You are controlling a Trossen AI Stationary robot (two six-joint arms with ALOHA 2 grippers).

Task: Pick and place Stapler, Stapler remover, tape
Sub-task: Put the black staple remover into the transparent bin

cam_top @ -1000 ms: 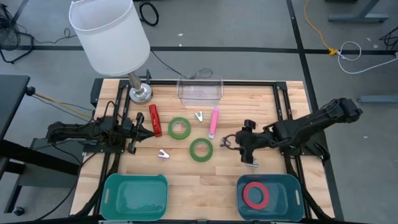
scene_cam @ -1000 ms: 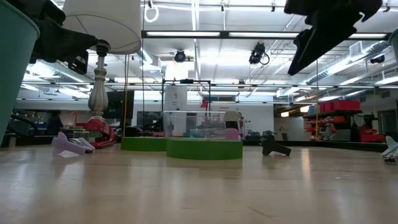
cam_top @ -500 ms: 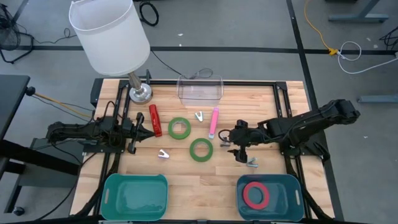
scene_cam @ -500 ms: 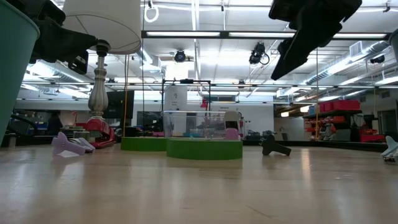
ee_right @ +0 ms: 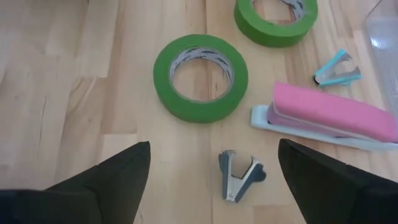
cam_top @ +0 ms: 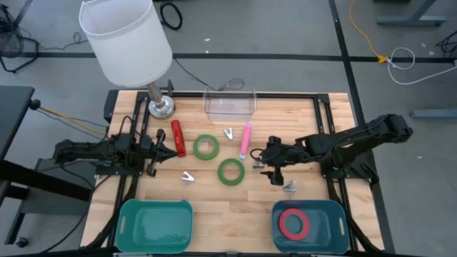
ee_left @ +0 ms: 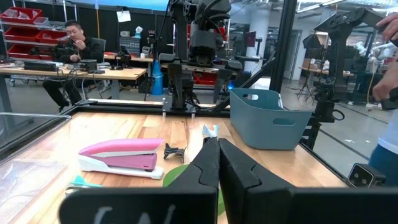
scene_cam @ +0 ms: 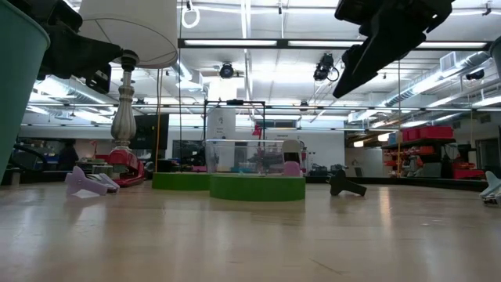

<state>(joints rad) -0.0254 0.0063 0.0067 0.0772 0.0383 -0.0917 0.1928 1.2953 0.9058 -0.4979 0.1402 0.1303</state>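
Tape is what I look at right now. My right claw (cam_top: 265, 163) hangs over the middle of the wooden table (cam_top: 307, 121), and its two fingers (ee_right: 93, 180) are spread wide apart with nothing between them. Below it, in my right wrist view, lies a green tape ring (ee_right: 200, 77), flat on the wood. A second green tape ring (ee_right: 275, 18) lies a bit farther off. From above, the first green ring (cam_top: 230, 171) is near the middle of the table and the second one (cam_top: 206, 147) sits up and to the left of it. The red-pink tape ring (cam_top: 293, 223) is already in the teal bin (cam_top: 341, 228) at the front right.

The pink stapler (cam_top: 245, 140) lies just beside my right claw. A small dark staple remover (ee_right: 239, 175) sits on the wood right under my claw, near the stapler. A blue one (ee_right: 337, 68) lies on the far side of the stapler. A red stapler (cam_top: 177, 137) lies on the left part of the table.

My left claw (cam_top: 169, 152) waits at the left side, close to the red stapler, with its fingers (ee_left: 208, 168) pressed together and holding nothing. Another teal bin (cam_top: 128, 214) sits at the front left.
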